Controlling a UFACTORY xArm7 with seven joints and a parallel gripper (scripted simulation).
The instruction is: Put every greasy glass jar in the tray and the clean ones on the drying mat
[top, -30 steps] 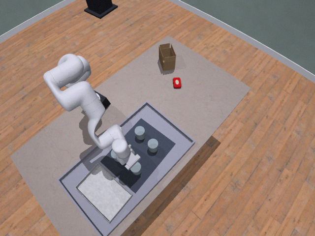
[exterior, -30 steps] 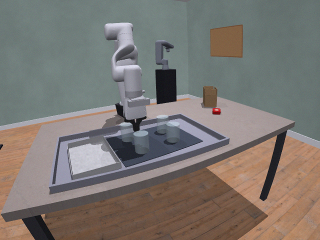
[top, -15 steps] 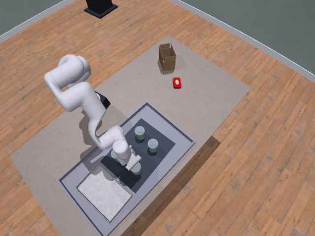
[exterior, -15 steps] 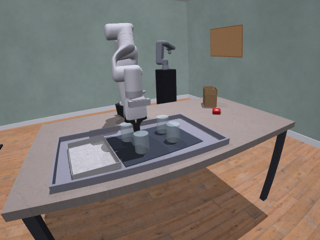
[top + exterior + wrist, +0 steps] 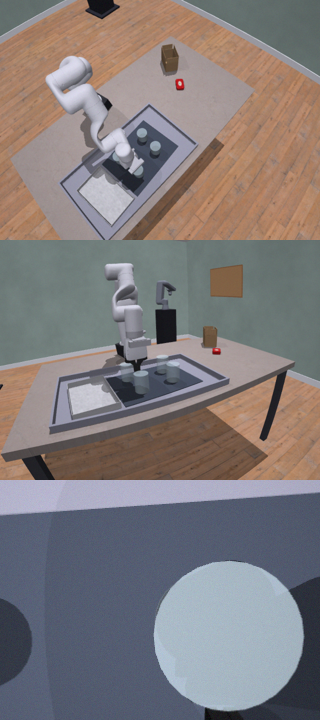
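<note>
Several glass jars stand upright on the dark drying mat inside a grey rimmed basin. Two stand at the far end. One is partly hidden behind my wrist. The front jar shows right of centre in the wrist view. My gripper is shut and empty, lowered to the level of the front jar's top, right behind it; its dark fingertips show at the jar's rim. I cannot tell if they touch. The white tray beside the mat holds nothing.
A brown cardboard box and a small red object sit at the table's far end. The grey basin's raised rim surrounds mat and tray. A second arm on a black pedestal stands behind the table.
</note>
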